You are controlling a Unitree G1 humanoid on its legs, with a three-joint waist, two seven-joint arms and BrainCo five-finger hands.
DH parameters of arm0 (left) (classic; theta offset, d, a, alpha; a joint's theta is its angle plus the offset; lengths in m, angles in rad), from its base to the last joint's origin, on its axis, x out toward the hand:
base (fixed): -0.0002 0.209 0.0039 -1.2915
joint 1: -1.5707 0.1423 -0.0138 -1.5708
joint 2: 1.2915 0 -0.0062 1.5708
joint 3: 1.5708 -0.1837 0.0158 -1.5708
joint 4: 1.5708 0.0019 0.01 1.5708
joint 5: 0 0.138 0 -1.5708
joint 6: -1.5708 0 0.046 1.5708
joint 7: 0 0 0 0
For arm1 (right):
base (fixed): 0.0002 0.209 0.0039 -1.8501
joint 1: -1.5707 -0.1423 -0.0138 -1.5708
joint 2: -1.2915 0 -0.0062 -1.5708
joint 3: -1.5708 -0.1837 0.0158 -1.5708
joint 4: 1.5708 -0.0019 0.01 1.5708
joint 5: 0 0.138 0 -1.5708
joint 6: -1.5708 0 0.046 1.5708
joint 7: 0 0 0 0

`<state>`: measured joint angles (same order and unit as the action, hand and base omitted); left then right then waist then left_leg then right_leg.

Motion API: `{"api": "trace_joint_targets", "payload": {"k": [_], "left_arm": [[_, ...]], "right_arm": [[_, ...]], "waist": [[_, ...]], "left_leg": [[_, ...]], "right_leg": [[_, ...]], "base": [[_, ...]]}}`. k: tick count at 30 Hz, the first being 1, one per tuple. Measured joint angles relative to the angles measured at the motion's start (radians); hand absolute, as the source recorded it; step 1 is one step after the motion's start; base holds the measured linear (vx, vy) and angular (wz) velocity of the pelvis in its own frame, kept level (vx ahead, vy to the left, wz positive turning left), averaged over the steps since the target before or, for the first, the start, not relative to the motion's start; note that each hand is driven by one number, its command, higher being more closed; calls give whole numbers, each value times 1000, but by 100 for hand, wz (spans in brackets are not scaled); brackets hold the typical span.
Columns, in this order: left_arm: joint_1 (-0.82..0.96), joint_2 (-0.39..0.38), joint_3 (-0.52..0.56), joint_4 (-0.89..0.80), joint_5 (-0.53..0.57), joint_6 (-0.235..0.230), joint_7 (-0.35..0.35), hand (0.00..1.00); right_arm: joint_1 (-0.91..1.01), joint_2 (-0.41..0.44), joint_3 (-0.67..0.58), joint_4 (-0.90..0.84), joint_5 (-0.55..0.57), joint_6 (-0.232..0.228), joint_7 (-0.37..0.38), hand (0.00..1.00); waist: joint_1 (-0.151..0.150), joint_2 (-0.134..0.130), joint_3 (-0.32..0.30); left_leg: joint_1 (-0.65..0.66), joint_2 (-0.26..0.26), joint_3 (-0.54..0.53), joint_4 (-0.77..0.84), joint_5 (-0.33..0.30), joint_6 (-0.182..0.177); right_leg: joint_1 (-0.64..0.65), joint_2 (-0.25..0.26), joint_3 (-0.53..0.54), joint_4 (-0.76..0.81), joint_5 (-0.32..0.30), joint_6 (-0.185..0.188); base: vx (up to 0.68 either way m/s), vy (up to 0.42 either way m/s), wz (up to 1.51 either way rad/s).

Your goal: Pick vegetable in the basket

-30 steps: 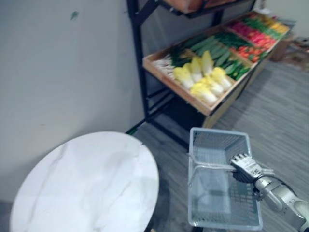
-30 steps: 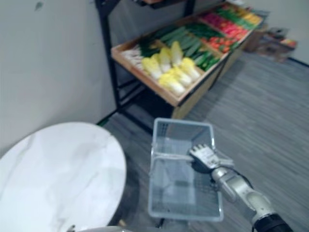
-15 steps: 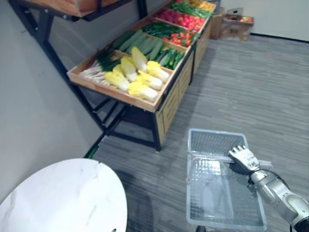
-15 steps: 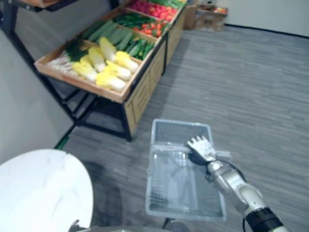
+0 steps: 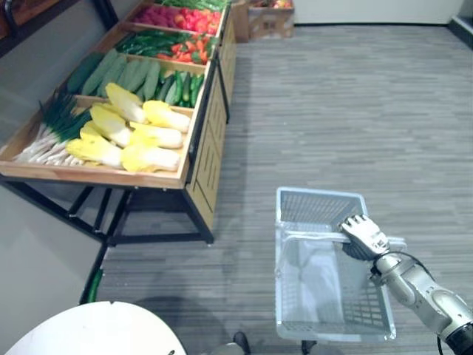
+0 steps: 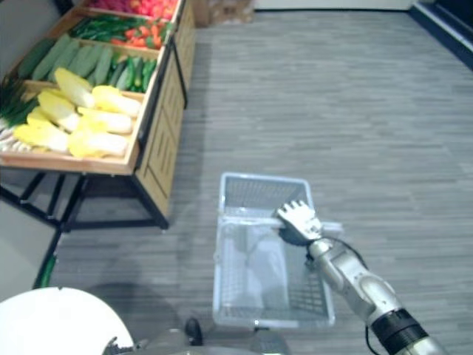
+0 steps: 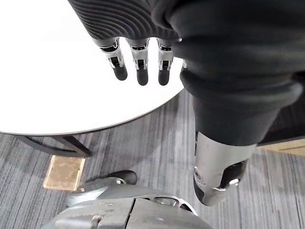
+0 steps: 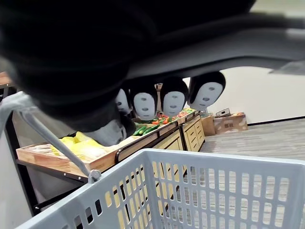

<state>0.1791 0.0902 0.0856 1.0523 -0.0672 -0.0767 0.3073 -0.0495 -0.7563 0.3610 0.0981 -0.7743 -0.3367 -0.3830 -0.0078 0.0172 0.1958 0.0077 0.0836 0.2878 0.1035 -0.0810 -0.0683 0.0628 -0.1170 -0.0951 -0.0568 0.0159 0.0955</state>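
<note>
right hand (image 5: 361, 237) fingers wrapped round basket (image 5: 319, 207) handle, looks like. Basket empty. vegetables (image 5: 148, 156) on shelf (image 5: 96, 176) far left, well apart. left hand (image 7: 141, 67) fingers straight, holding nothing, over table (image 7: 52, 76). Approach step. Next: close on shelf, reach with left.

The right hand (image 5: 361, 237) is silver, its slim fingers (image 8: 173, 101) ending in dark tips with pale oval pads. Behind it, the right arm (image 5: 414, 288) is a chain of rounded silver-grey shells, with a black band (image 6: 395, 329) further up. The left hand (image 7: 138, 52) has silver, dark-tipped fingers under a dark ribbed cover (image 7: 121, 16), and a thick silver thumb (image 7: 217, 164).
</note>
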Motion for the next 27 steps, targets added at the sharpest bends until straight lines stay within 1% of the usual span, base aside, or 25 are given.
{"api": "trace_joint_targets", "payload": {"k": [3,5,6,7,8,9,10,11,12,13,14,15,16,17,18,19,20,21,22,23,24,25,26,27], "left_arm": [[-3,-6,0,-1,0,0,1,0],[-3,-6,0,-2,0,1,0,0],[-3,-6,1,-2,0,1,0,0],[0,-8,1,-2,0,1,0,0],[2,-7,0,-4,0,2,0,0],[5,-5,0,-9,0,2,0,0],[7,-6,-1,-13,-1,3,0,0],[13,-5,-6,-11,-8,3,-2,0],[15,0,-11,-8,-10,3,-4,0],[15,10,-24,3,-10,5,-9,0],[24,13,-27,11,-12,13,-9,0],[26,13,-27,15,-14,15,-8,0],[26,13,-28,15,-14,18,-8,0],[25,14,-28,14,-15,21,-9,0],[23,17,-28,12,-15,21,-9,0],[18,19,-29,12,-15,22,-9,0],[13,20,-29,12,-15,23,-9,0],[9,24,-28,11,-15,23,-9,0],[4,27,-25,11,-15,23,-9,0],[0,30,-12,8,-17,22,-9,0],[-9,20,-4,12,-18,24,-8,0],[-8,3,1,12,-18,24,-10,0],[-10,-23,10,13,-17,19,-8,0],[-18,-50,44,10,-18,14,-2,0]], "right_arm": [[-1,23,0,14,22,-18,0,100],[-1,35,0,22,38,-25,0,100],[0,36,0,38,44,-30,0,100],[3,39,1,51,46,-30,0,100],[5,42,1,63,45,-28,0,100],[5,46,0,69,43,-26,0,100],[1,46,-3,81,35,-9,0,100],[-1,53,-6,99,33,3,-1,100],[3,61,-19,103,31,6,-1,100],[21,84,-43,109,27,12,-1,100],[33,99,-49,110,27,22,-2,100],[34,118,-60,110,28,29,-3,100],[34,129,-73,112,29,29,-4,100],[34,145,-92,117,32,29,-8,100],[34,149,-95,117,33,26,-9,100],[34,150,-98,118,33,26,-9,100],[35,153,-107,120,32,27,-9,100],[35,157,-119,120,31,28,-9,100],[34,157,-126,120,31,29,-9,100],[39,157,-135,122,28,32,-8,100],[59,151,-158,124,28,35,-4,100],[69,149,-168,127,29,44,-4,100],[68,149,-170,143,29,54,-3,100],[56,149,-169,163,30,70,4,100]], "waist": [[18,6,-1],[21,4,0],[24,3,0],[31,3,0],[33,-1,2],[33,-12,6],[36,-11,6],[34,-11,9],[28,-15,12],[8,-11,19],[-12,-13,19],[-16,-15,18],[-16,-11,17],[-15,-4,15],[-17,-9,18],[-17,-11,22],[-16,-13,22],[-17,-20,23],[-17,-27,28],[-22,-41,28],[-33,-18,23],[-36,15,12],[-41,53,-4],[-13,75,-5]], "left_leg": [[39,-23,2,-45,2,3],[59,-29,8,-73,3,8],[75,-37,19,-87,0,14],[87,-37,30,-87,-10,25],[101,-40,38,-83,-24,27],[111,-46,41,-84,-34,33],[132,-54,30,-98,-58,41],[158,-62,27,-115,-62,48],[175,-66,22,-117,-69,59],[214,-64,-5,-110,-83,80],[230,-56,-22,-101,-95,82],[246,-44,-30,-92,-112,85],[250,-35,-31,-88,-119,83],[250,-20,-42,-79,-134,75],[253,-7,-60,-75,-147,65],[255,3,-78,-66,-162,53],[256,17,-96,-58,-185,33],[257,21,-115,-51,-204,12],[259,21,-130,-44,-218,-2],[278,27,-161,-29,-251,-36],[297,70,-196,-17,-282,-62],[296,103,-214,-11,-284,-70],[290,144,-246,23,-268,-77],[243,176,-262,139,-212,-52]], "right_leg": [[14,-11,9,-10,0,7],[14,-12,21,-8,-4,12],[8,-18,33,18,-22,25],[-12,-19,49,71,-52,27],[-39,-24,57,150,-91,28],[-57,-30,61,204,-115,30],[-110,-38,59,336,-142,22],[-202,-52,46,543,-141,7],[-237,-63,44,642,-128,-12],[-291,-84,39,797,-91,-35],[-305,-99,19,839,-111,-58],[-325,-115,-8,801,-121,-73],[-330,-121,-23,749,-120,-71],[-338,-123,-40,610,-104,-47],[-340,-121,-42,457,-81,-13],[-339,-117,-41,341,-60,9],[-336,-108,-39,191,-35,49],[-337,-107,-35,110,-27,63],[-338,-112,-33,92,-27,62],[-334,-116,-34,101,-30,56],[-337,-98,-30,172,70,32],[-350,-86,-56,231,74,34],[-379,-68,-82,344,60,15],[-383,-57,-111,432,-5,-17]], "base": [[65,67,-5],[52,48,-21],[66,69,-33],[69,83,-35],[40,55,-27],[32,52,-31],[-5,58,-33],[-10,59,-25],[45,61,15],[133,40,53],[204,53,60],[183,52,38],[210,49,24],[261,-4,29],[385,-75,38],[471,-153,45],[441,-173,49],[372,-168,52],[482,-287,70],[610,-389,91],[630,-404,104],[615,-381,102],[639,-407,61],[649,-419,40]]}}
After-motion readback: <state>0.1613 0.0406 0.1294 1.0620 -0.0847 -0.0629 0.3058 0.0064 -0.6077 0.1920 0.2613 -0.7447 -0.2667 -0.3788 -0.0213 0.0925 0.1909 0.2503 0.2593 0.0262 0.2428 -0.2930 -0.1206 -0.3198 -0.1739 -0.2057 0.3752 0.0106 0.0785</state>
